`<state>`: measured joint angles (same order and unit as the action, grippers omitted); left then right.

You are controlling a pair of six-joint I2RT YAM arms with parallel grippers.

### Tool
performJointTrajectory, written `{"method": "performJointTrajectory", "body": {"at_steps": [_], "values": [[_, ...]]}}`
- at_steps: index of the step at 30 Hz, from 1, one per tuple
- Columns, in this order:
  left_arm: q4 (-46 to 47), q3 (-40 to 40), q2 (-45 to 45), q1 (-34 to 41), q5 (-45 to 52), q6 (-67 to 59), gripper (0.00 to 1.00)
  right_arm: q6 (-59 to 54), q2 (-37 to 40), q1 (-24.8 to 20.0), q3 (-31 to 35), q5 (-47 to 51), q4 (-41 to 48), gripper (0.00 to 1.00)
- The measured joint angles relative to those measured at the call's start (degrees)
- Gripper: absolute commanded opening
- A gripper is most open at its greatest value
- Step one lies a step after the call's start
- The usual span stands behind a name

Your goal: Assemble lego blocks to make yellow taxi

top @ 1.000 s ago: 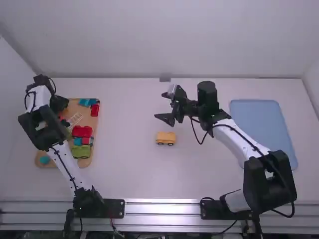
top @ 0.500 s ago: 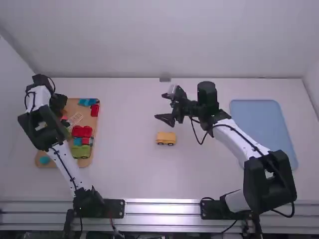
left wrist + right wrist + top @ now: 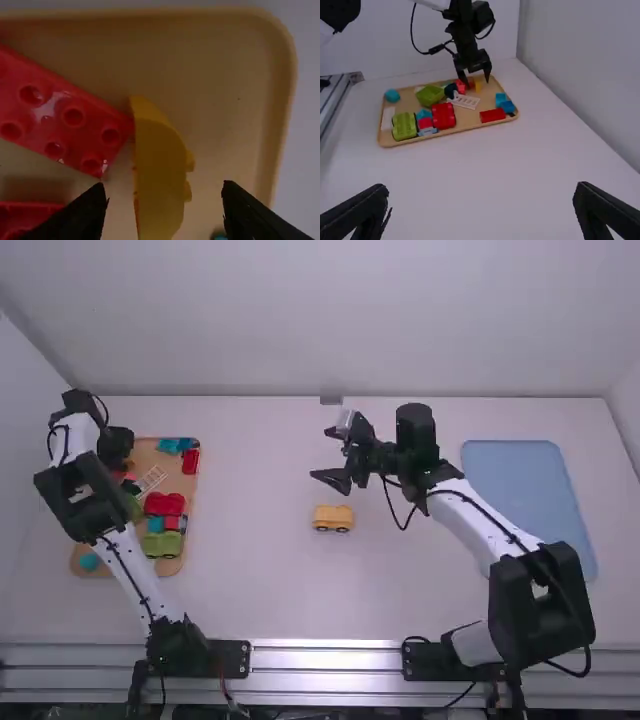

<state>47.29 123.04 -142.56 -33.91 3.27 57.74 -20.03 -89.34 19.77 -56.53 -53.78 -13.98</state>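
Left claw [image 3: 117, 446], fingers apart, over yellow block [image 3: 159, 180] beside red brick [image 3: 65, 116].

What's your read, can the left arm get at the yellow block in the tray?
Likely yes: the left gripper hangs open over the yellow block, though the red block beside it could crowd the grasp.

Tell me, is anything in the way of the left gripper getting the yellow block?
Nothing visible stands between the open left gripper and the yellow block, but a red block right beside it might get bumped.
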Motion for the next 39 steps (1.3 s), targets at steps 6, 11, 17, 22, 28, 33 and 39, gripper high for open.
{"method": "performJointTrajectory", "body": {"at_steps": [6,11,17,22,28,33,39], "values": [[0.2,0.0,0.0,0.0,-0.4,-0.7,0.45,0.1,0.0,0.0,0.0,0.0,0.0,0.99],[0.9,0.0,0.0,0.0,-1.4,-1.4,0.47,0.0,0.0,0.0,0.0,0.0,0.0,0.99],[0.1,-0.1,0.0,0.0,-2.0,-2.5,0.5,0.1,0.0,0.0,0.0,0.0,0.6,0.99],[-1.3,-1.2,0.0,0.0,-2.0,-3.7,0.51,0.2,0.0,0.0,0.0,0.1,1.1,0.99],[-2.3,-2.5,0.0,0.0,-2.0,-4.3,0.49,0.2,0.0,0.0,0.0,0.1,1.1,0.99],[-3.5,-3.2,0.1,0.0,-2.5,-4.4,0.39,0.3,0.0,0.0,0.0,0.1,1.1,0.99],[-2.9,-3.2,0.1,0.0,-2.3,-4.5,0.33,0.2,0.0,0.0,0.0,0.1,1.0,0.99]]}}
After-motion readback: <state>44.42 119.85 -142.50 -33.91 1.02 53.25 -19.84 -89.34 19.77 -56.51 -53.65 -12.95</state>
